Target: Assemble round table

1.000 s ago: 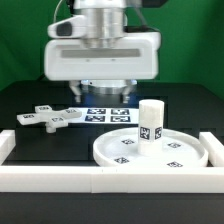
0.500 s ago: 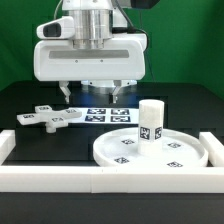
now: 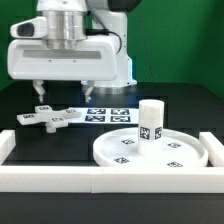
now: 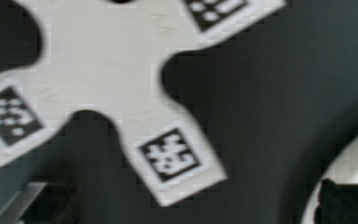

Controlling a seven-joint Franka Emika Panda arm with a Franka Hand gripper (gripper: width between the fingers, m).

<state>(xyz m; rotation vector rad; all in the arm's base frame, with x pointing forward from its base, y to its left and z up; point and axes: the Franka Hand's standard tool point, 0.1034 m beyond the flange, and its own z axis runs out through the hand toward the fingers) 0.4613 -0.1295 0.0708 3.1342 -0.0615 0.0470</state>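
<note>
The flat cross-shaped piece point(image 3: 48, 118) lies on the black table at the exterior view's left. It fills most of the wrist view point(image 4: 114, 70), with its tags showing. My gripper point(image 3: 65, 93) hangs open and empty higher than it and just in front of it, apart from it, neither fingertip point(image 3: 40, 92) over it. In the wrist view the gripper point(image 4: 179, 210) shows only as dark finger edges. The large rimmed round disc point(image 3: 175, 158) lies at the front right. The short cylindrical post point(image 3: 150, 120) stands upright on it.
The marker board point(image 3: 106, 114) lies flat behind the disc. The white border wall point(image 3: 90, 181) runs along the front, with sides at the left point(image 3: 5, 145) and right point(image 3: 213, 145).
My gripper has moved steadily to the exterior view's left, from above the disc's left part to just in front of the cross-shaped piece. It stays open. The parts have not moved.
</note>
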